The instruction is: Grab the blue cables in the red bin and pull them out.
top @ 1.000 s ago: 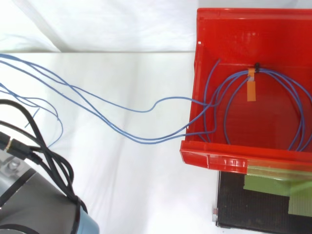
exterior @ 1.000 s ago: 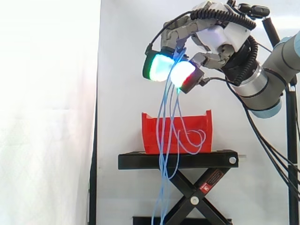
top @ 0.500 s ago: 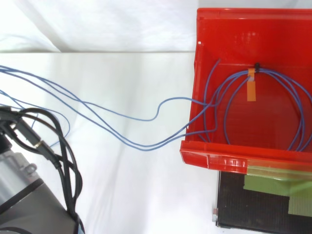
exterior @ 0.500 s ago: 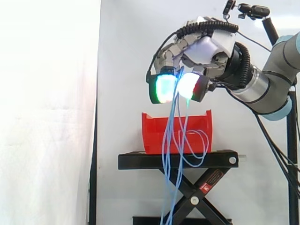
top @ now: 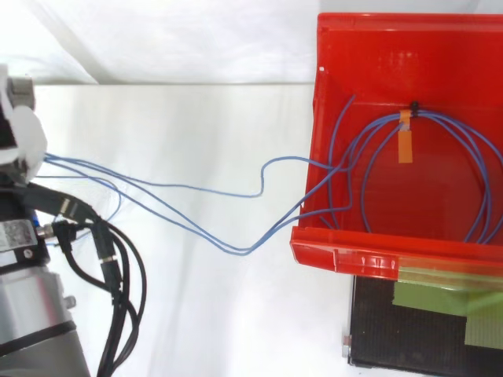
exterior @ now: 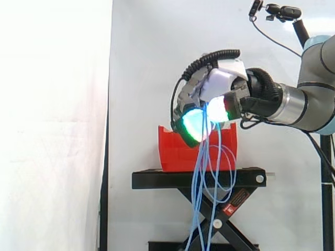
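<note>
The robot hand point(exterior: 217, 86) was seen in the side view just above the right end of the red bin point(exterior: 172, 149), which stood on the black stand point(exterior: 157, 179). Its glowing fingertips point(exterior: 194, 124) were pressed together on several strands of the blue cables point(top: 428, 117). Below the pinch, the strands hung in long loops past the stand's right half.

From above, the main coil was found lying inside the bin, not yet pulled out. It was gathered at the far wall by a black tie point(top: 413, 105) with an orange tag point(top: 405, 147) beside it. From the coil, a few strands were led over the bin's left wall and across, with visible slack, to the robot hand at the left edge.

Several failures were judged possible from here. The thin strands could be drawn through the pinch once the slack was taken up, since only the pads gripped them. The tied coil could be caught on the left wall as one bundle, so that the light bin was dragged or tipped off the stand. The hanging loops could also be snagged on the stand's crossed legs.
</note>
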Available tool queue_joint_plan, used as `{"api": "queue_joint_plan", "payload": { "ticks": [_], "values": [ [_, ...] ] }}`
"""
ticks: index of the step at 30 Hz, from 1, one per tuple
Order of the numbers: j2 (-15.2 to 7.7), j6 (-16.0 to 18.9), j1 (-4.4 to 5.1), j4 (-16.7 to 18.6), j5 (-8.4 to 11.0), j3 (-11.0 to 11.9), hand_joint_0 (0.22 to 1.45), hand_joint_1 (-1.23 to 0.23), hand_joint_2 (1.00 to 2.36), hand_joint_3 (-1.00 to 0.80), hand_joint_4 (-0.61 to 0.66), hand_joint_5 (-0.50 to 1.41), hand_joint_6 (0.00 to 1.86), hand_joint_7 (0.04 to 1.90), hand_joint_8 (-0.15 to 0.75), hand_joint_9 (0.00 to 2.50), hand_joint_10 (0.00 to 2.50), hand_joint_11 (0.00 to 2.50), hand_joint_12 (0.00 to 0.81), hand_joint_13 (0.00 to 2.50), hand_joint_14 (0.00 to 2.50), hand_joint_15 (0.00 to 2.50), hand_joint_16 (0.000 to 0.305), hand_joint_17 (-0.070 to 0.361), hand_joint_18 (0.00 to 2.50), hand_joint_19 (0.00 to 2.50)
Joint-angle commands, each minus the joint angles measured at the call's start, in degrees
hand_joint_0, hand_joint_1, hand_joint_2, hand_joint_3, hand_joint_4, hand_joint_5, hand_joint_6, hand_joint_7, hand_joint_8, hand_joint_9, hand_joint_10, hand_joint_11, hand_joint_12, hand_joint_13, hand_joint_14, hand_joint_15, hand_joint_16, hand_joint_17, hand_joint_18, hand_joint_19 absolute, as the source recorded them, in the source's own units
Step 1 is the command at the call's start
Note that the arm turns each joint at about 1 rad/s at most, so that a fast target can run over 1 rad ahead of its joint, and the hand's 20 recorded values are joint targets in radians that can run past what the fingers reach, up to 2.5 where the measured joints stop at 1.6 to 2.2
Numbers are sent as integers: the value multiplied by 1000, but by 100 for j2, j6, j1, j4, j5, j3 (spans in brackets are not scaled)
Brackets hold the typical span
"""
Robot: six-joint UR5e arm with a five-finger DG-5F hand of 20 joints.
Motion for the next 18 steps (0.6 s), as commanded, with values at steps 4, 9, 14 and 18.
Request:
{"api": "queue_joint_plan", "payload": {
  "ticks": [4, 9, 14, 18],
  "values": [
    [3, 1602, 87, -895, 583, -1, 800, -904, 1000, -1000, 278, 993, 5, 839, 250, 1383, 35, 1066, 329, 1561, 178, 1570, 41, 93, 961, 1211],
    [-6, 2076, 122, -1282, 794, -1, 800, -905, 1000, -1000, 277, 991, 5, 838, 253, 1380, 35, 1057, 330, 1559, 179, 1573, 41, 93, 960, 1212],
    [-6, 2147, 140, -1343, 829, -1, 801, -904, 1000, -1000, 272, 989, 5, 836, 256, 1377, 36, 1061, 336, 1560, 176, 1574, 42, 93, 959, 1212],
    [3, 2147, 140, -1352, 846, -1, 800, -903, 1000, -1000, 287, 969, 7, 802, 248, 1373, 36, 1065, 335, 1560, 182, 1567, 42, 93, 960, 1213]
  ]
}}
